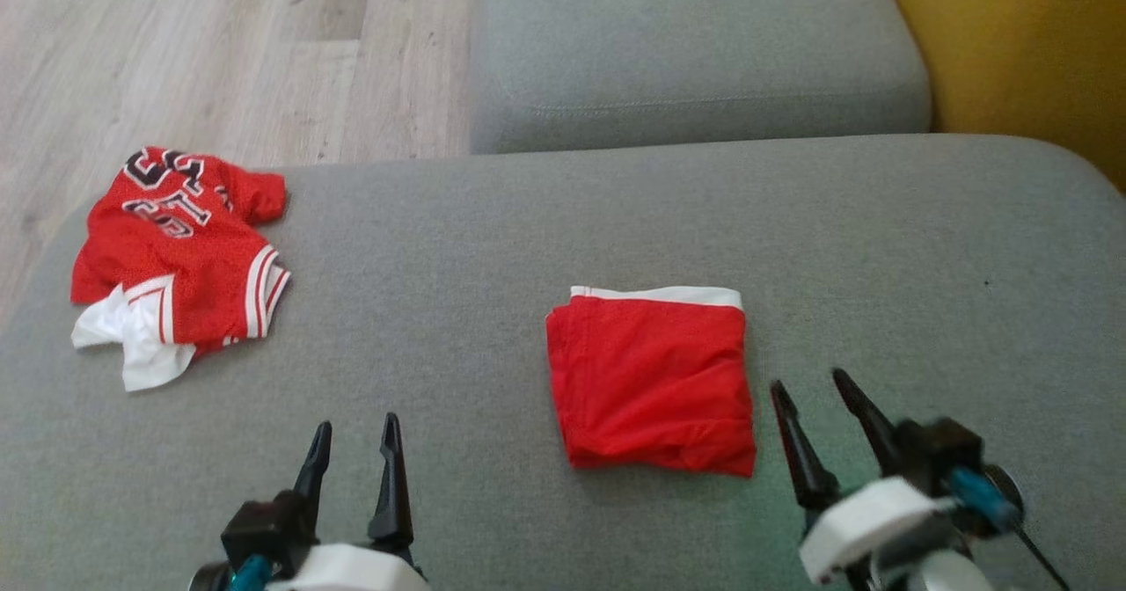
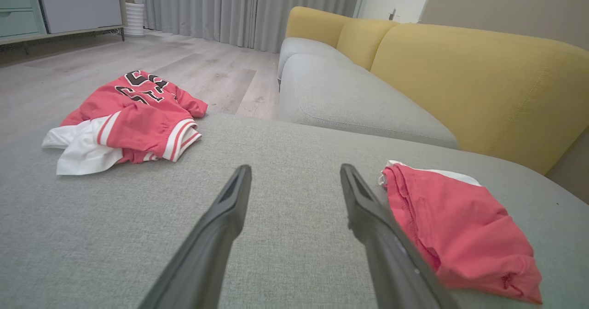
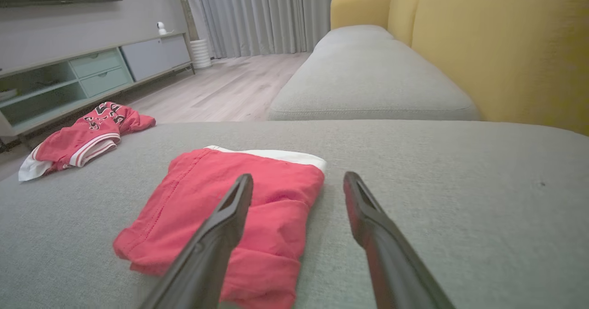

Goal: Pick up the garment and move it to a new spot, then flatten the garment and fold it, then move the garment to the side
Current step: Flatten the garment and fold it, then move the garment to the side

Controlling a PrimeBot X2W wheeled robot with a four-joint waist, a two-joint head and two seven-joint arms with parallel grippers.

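Note:
The garment (image 1: 651, 380) is a red cloth with a white band, folded into a neat square on the grey sofa cushion (image 1: 493, 248). It also lies at the right of the left wrist view as the garment (image 2: 460, 228) and left of the right fingers as the garment (image 3: 230, 203). My right gripper (image 1: 815, 402) stands open just right of the fold's near corner, holding nothing. My left gripper (image 1: 354, 446) is open to the fold's left, apart from it. The open left gripper (image 2: 294, 175) and right gripper (image 3: 298, 182) both frame bare cushion or cloth edge.
A crumpled red jersey (image 1: 180, 252) with white trim and dark lettering lies at the cushion's far left, near its edge. A second grey seat (image 1: 695, 54) and yellow backrest (image 1: 1012, 46) lie beyond. Wooden floor (image 1: 220, 54) drops off at the left.

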